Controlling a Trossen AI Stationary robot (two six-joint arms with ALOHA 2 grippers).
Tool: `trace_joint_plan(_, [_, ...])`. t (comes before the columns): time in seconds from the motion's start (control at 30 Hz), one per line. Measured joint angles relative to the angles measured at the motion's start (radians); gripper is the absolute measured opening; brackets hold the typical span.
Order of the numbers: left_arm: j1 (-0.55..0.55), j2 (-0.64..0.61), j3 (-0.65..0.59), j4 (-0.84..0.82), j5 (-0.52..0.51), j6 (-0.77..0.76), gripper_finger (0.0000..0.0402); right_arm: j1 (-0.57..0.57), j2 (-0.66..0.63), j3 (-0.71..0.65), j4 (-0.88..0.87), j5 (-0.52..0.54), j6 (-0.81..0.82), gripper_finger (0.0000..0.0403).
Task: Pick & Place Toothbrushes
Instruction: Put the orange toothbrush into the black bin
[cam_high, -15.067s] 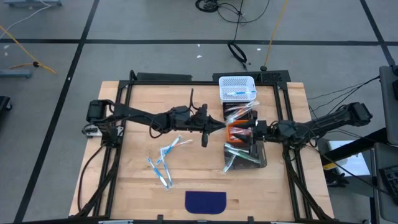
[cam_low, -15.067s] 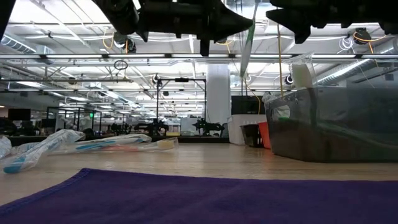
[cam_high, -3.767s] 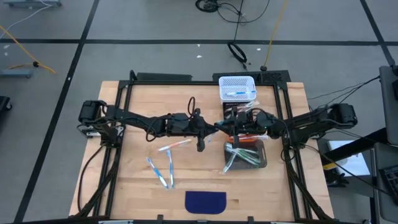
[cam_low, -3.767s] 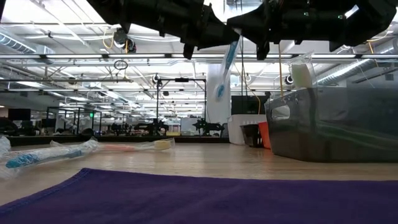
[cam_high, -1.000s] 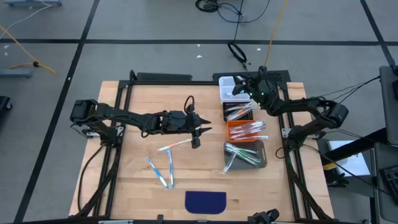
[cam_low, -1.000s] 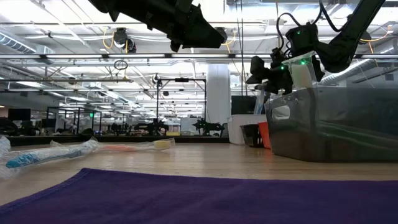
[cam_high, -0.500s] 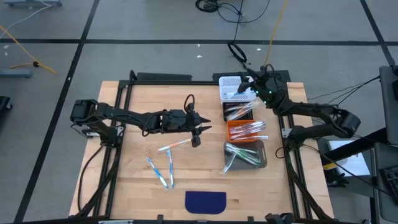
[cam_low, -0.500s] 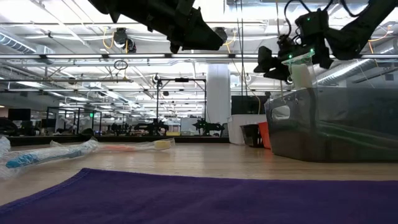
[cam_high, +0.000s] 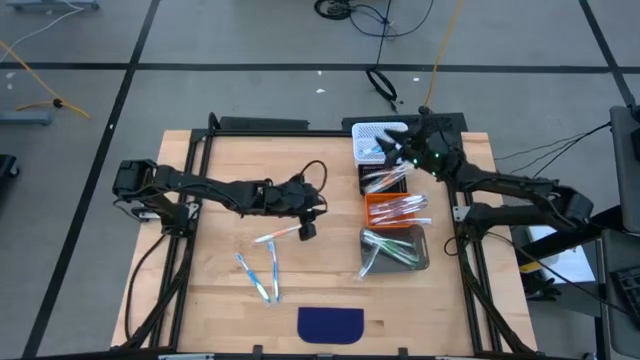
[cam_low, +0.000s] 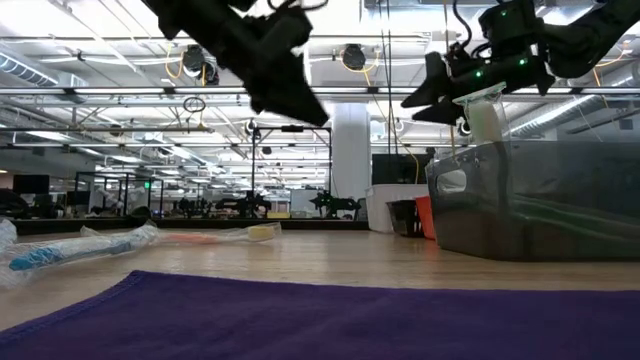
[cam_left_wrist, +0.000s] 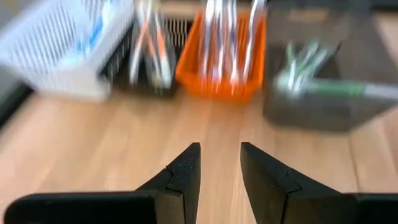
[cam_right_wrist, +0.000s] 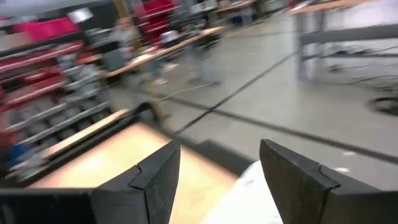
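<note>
I have the right gripper (cam_high: 392, 150) up over the white mesh plastic basket (cam_high: 372, 133) at the far end of the bin row, its jaws spread wide with nothing between them; in the right wrist view I see only open air and the room past the fingers, so I judge that arm has nothing to carry and is clear of its drop spot. The bins sit in a line along the right side of the pale wooden counter (cam_high: 220, 180) so each colour has its own slot: next to the white basket is a black bin (cam_high: 383, 180) with clear-wrapped brushes, then an orange plastic bin (cam_high: 397, 210) holding purple-pink ones, then a smoky transparent bin (cam_high: 397, 252) with green ones. The left gripper (cam_high: 308, 228) hangs just above the loose pile, jaws parted a moderate way and empty, pointed toward the bins in its own wrist view. Directly beside it lies the orange-and-white wrapped toothbrush (cam_high: 279, 234), slanted on the wood, which I take to be my next pick. Nearer the front edge lie the blue wrapped toothbrushes (cam_high: 263, 276), two or three crossing in a loose V, well apart from the bins. The dark purple cloth mat (cam_high: 331, 324) sits at the front edge, unused.
</note>
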Motion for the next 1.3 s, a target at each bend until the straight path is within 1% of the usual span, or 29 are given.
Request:
trace_joint_plan(0.1, [-0.007, -0.001, 0.0, -0.116, 0.002, -0.054, 0.0115, 0.043, -0.01, 0.0, -0.014, -0.072, 0.001, 0.021])
trace_joint_plan(0.2, [-0.019, -0.001, 0.0, -0.243, 0.031, -0.11, 0.0115, 0.094, -0.014, 0.0, -0.013, -0.122, 0.001, 0.021])
trace_joint_plan(0.33, [-0.041, -0.001, 0.0, -0.383, 0.055, -0.163, 0.0115, 0.168, -0.014, 0.0, -0.015, -0.176, 0.001, 0.0208])
trace_joint_plan(0.47, [-0.06, 0.003, -0.001, -0.463, 0.053, -0.207, 0.0115, 0.248, -0.014, 0.0, -0.013, -0.201, 0.001, 0.0208])
trace_joint_plan(0.67, [-0.067, 0.008, -0.029, -0.469, 0.053, -0.212, 0.0115, 0.354, -0.014, 0.0, -0.011, -0.2, 0.001, 0.0208])
trace_joint_plan(0.9, [-0.067, 0.008, -0.087, -0.467, 0.052, -0.252, 0.0115, 0.435, -0.014, 0.0, -0.01, -0.199, 0.0, 0.0208])
trace_joint_plan(1.2, [-0.068, 0.008, -0.164, -0.462, 0.055, -0.322, 0.0115, 0.472, -0.014, 0.0, 0.02, -0.198, -0.013, 0.0208])
trace_joint_plan(1.3, [-0.07, 0.008, -0.184, -0.428, 0.092, -0.331, 0.0115, 0.471, -0.014, 0.0, 0.02, -0.198, -0.016, 0.0208])
